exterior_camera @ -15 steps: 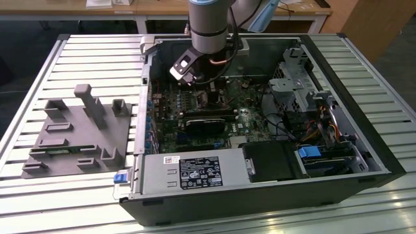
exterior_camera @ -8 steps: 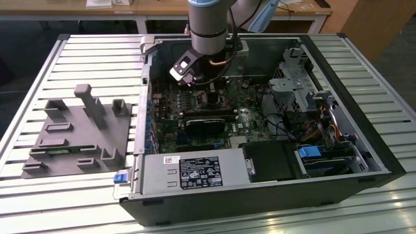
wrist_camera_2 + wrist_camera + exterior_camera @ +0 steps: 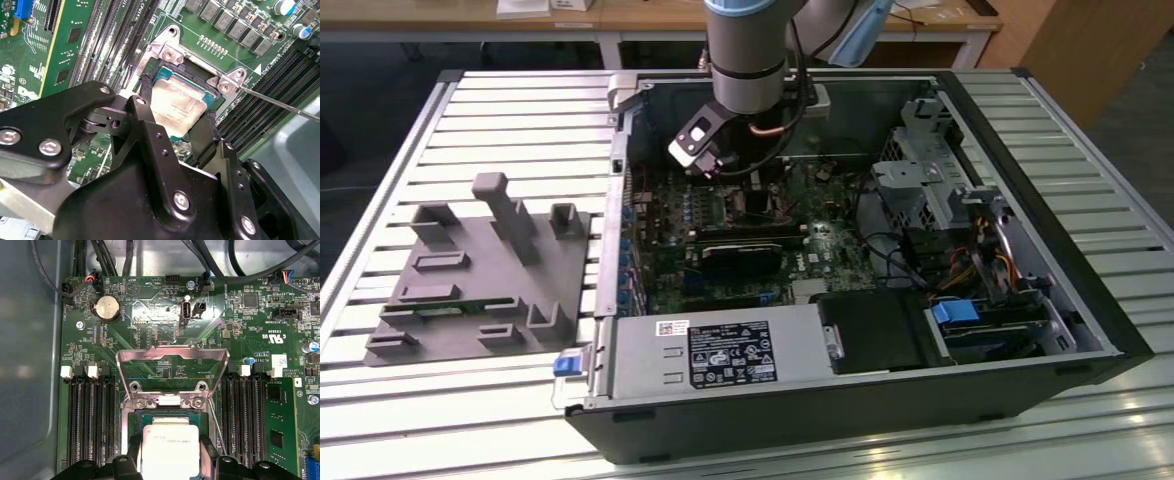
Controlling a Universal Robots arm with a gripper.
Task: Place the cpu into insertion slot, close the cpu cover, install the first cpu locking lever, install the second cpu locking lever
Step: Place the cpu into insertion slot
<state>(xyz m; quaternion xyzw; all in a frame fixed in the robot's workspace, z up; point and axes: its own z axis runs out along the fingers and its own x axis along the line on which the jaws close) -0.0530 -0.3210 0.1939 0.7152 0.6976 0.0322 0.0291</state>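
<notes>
My gripper (image 3: 176, 111) is shut on the cpu (image 3: 175, 100), a flat silver-grey square held by two opposite edges between black fingers (image 3: 144, 97). The chip hangs level just over the insertion slot (image 3: 192, 75), whose dark centre and silver rim show around it. In the first wrist view the cpu (image 3: 169, 447) sits between the fingers (image 3: 131, 450), and the cpu cover (image 3: 172, 354), a silver frame with a square window, stands tilted up and open beyond the slot. A thin wire locking lever (image 3: 280, 102) sticks out from one corner. In the exterior view the gripper (image 3: 750, 172) reaches down into the computer case.
Long black memory slots (image 3: 90, 420) flank the socket on both sides. A coin battery (image 3: 106, 307) and cable plugs sit further along the green board. The open case (image 3: 854, 400) holds a grey power-supply box (image 3: 714, 355) and drive bays (image 3: 961, 200). A grey fixture (image 3: 467, 270) lies beside it.
</notes>
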